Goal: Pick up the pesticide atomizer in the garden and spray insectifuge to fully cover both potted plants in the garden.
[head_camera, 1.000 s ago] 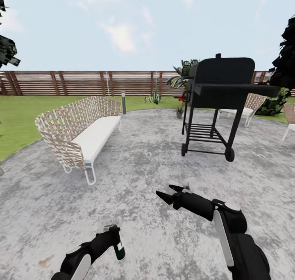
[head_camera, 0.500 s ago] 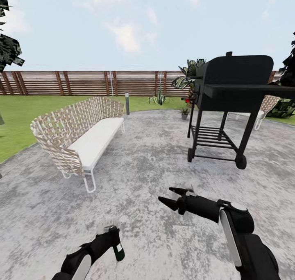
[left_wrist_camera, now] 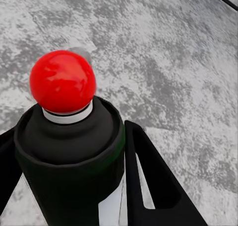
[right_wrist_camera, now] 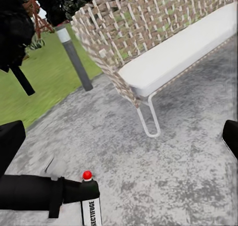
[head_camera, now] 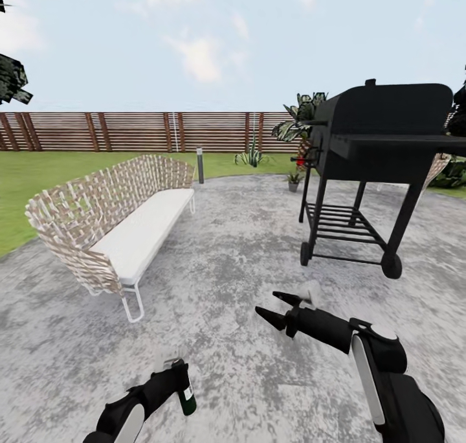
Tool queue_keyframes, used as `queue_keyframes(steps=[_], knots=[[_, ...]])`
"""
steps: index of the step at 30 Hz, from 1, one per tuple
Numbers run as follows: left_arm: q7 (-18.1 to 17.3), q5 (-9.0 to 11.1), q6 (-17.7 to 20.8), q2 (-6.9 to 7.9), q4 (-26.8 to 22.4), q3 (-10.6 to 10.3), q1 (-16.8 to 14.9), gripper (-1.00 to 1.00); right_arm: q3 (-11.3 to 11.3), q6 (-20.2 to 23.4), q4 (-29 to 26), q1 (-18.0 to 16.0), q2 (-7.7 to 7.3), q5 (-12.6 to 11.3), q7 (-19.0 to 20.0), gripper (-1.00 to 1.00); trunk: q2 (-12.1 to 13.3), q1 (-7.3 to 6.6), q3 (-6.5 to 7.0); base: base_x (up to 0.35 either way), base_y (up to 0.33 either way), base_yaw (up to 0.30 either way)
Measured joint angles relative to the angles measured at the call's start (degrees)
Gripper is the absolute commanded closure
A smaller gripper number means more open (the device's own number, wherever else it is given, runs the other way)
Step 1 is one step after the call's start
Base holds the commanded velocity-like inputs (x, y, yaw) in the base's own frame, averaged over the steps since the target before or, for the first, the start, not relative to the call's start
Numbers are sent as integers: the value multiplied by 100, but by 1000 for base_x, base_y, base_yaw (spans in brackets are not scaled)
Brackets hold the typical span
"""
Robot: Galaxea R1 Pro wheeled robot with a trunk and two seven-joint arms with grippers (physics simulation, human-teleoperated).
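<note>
Over the last second the black barbecue grill and the woven wicker bench with a white cushion have grown larger and spread apart, so the camera has rolled forward across the grey gravelly patio. The left gripper stays clamped on the dark green, red-tipped pesticide atomizer, at 7 o'clock. The right gripper hangs spread and empty. A small grey-potted green plant waits at 1 o'clock, so spraying seems still ahead.
</note>
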Motion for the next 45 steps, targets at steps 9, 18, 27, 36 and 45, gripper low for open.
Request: queue_keyframes(steps=[9,18,27,36,45], knots=[[35,-14,0,-3,4,0,0,100,75,68,0,5,1,0,-1458,-100,0,0,0,339,0,0],[35,-22,0,-4,62,0,-6,100,283,569,8,-69,11,58,-1838,-100,0,0,0,339,0,0],[-7,-38,-27,-115,438,-7,-180,100,314,529,8,-118,-55,62,-1856,-100,0,0,0,339,0,0],[-9,-54,-26,-119,449,1,-185,100,263,487,8,-101,-71,55,-1820,-100,0,0,0,339,0,0],[-9,-56,-29,-119,454,1,-192,100,312,434,8,-89,-67,54,-1817,-100,0,0,0,339,0,0]])
